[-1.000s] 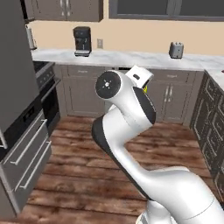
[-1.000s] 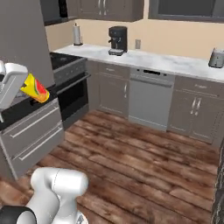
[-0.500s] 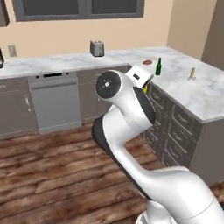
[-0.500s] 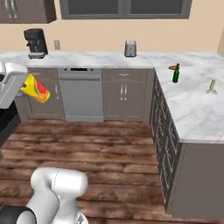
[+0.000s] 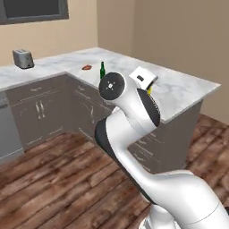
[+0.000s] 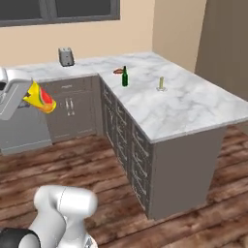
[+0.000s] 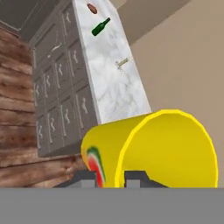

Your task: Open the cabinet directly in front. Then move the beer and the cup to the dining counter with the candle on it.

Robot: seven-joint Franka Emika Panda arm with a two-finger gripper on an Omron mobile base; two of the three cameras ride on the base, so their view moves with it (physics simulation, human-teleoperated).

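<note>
- The claw [image 6: 29, 97] is clamped on the cup [image 6: 39, 98]; in the hand view the two dark finger tips [image 7: 135, 176] sit under the yellow body of the cup [image 7: 153, 151].
- The cup is tilted in the claw, well above the wooden floor [image 6: 97, 160], and its open yellow mouth points back towards the hand.
- In the right base view the dining counter [image 6: 193, 109] stands well apart from the claw, far to the right of it.
- On this marble top, far beyond the claw, the beer [image 6: 124, 77] stands upright, and the candle [image 6: 161, 84] stands near it, further to the right.
- A small reddish-brown thing [image 6: 117, 71] lies just behind the beer; I cannot tell what it is.
- A grey toaster [image 6: 65, 56] stands on the back counter, above and behind the claw.
- In the left base view the beer [image 5: 102, 70] stands just beyond the arm's round joint [image 5: 112, 86].
</note>
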